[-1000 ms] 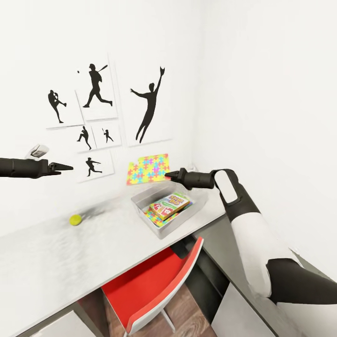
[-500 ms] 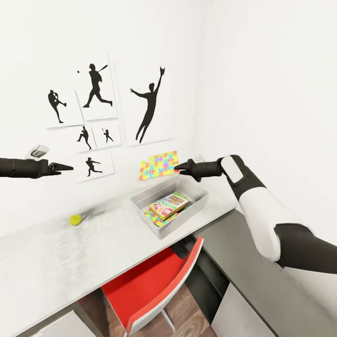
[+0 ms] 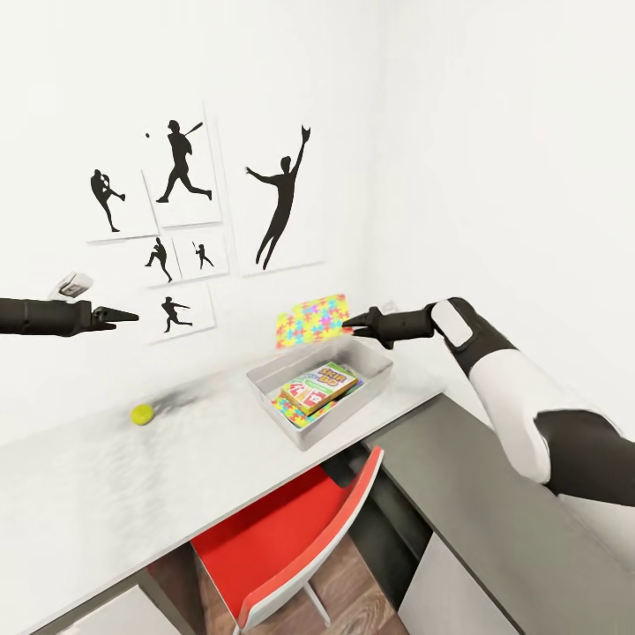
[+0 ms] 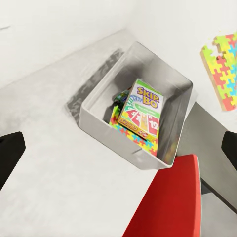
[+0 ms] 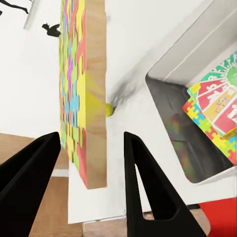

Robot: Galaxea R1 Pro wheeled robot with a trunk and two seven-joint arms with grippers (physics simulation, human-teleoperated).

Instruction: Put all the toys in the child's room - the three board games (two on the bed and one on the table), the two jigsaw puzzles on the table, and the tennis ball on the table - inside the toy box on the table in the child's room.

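Matt grey toy box [image 3: 370,379] on smooth table [image 3: 106,485]; wood-backed jigsaw puzzle [image 5: 84,94].

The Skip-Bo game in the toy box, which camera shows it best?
The left wrist view: the Skip-Bo game faces the camera, title readable. The head view shows it smaller; the right wrist view catches only a corner.

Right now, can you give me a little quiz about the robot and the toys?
1. True or false: the tennis ball is already inside the toy box.
2. Pick one: what is the right hand holding above the toy box? A) a jigsaw puzzle B) a board game C) nothing
3. Short answer: what colour is the chair?

Key: 1. False, it sits on the table, away from the box. 2. A, the colourful jigsaw puzzle. 3. Red.
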